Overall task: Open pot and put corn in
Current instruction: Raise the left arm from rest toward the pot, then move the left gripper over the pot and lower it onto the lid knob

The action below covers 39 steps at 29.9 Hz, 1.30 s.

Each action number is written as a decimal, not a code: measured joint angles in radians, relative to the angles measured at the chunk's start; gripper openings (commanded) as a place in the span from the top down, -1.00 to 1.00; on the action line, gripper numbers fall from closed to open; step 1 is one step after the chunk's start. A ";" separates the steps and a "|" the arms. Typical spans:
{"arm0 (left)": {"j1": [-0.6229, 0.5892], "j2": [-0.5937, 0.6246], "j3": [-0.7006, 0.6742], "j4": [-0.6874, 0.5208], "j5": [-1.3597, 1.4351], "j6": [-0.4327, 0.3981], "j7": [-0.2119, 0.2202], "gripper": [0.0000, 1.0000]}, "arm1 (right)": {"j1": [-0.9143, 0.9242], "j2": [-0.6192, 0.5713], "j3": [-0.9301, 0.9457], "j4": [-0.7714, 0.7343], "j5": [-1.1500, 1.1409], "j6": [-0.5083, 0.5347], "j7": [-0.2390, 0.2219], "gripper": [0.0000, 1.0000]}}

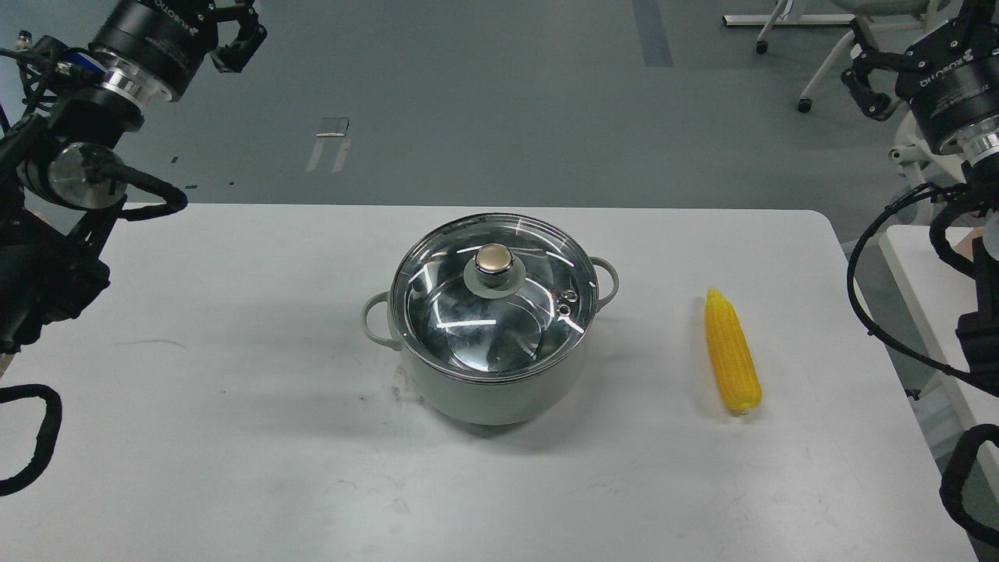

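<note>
The pale grey-green pot [492, 382] stands in the middle of the white table [195, 406]. Its glass lid [499, 312] with the gold-topped knob [494, 260] sits shut on it. The yellow corn [731, 353] lies on the table to the right of the pot, pointed end away from me. My left gripper [226, 16] is high at the top left, beyond the table's far edge, with its jaws spread and empty. My right gripper [897, 35] is high at the top right, also spread and empty. Both are partly cut off by the view's top edge.
Grey floor lies beyond the table. White chair legs on castors [804, 101] stand at the far right. A second white surface [936, 312] sits beside the table's right edge. Black cables [866, 257] hang from my right arm.
</note>
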 measured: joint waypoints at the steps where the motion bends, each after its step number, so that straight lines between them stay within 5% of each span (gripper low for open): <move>1: 0.005 0.018 0.000 -0.033 0.030 0.000 0.000 -0.90 | -0.003 0.000 0.000 0.002 0.000 0.000 0.000 -1.00; 8: 0.061 0.107 0.001 -0.331 0.432 0.012 -0.002 -0.86 | -0.027 -0.003 0.001 0.003 0.000 0.002 0.001 -1.00; 16: 0.096 0.089 0.008 -0.584 1.107 0.037 -0.050 -0.83 | -0.032 -0.004 0.007 0.003 0.000 0.002 0.001 -1.00; 23: 0.089 0.019 0.132 -0.640 1.485 0.092 -0.063 -0.78 | -0.033 -0.015 0.011 0.003 0.000 0.006 0.001 -1.00; 32: 0.091 0.016 0.369 -0.637 1.737 0.277 -0.102 -0.67 | -0.033 -0.034 0.015 0.003 0.001 0.007 0.001 -1.00; 39: 0.102 0.000 0.404 -0.635 1.771 0.291 -0.103 -0.54 | -0.037 -0.034 0.015 0.002 0.001 0.016 0.001 -1.00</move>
